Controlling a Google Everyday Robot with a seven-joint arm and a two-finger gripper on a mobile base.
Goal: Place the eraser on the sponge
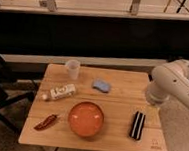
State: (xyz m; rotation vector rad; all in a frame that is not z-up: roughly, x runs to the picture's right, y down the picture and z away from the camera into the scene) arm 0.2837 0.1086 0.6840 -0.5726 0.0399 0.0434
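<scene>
Nearest you on the wooden table (107,137) sits the orange bowl (86,119); read the rest from it. The eraser (137,125) lies flat at 3 o'clock, apart from the bowl, with nothing holding it. The red chili-shaped thing (46,121) lies at 9 o'clock. Farther back, the white bottle (61,92) lies on its side at 10 o'clock. The sponge (101,85) is at 1 o'clock, well apart from the eraser. A clear cup (72,68) stands at 11 o'clock by the far edge. The white arm (173,86) is at 2 o'clock beside the table's right edge. The gripper is out of view, so you cannot tell its state.
</scene>
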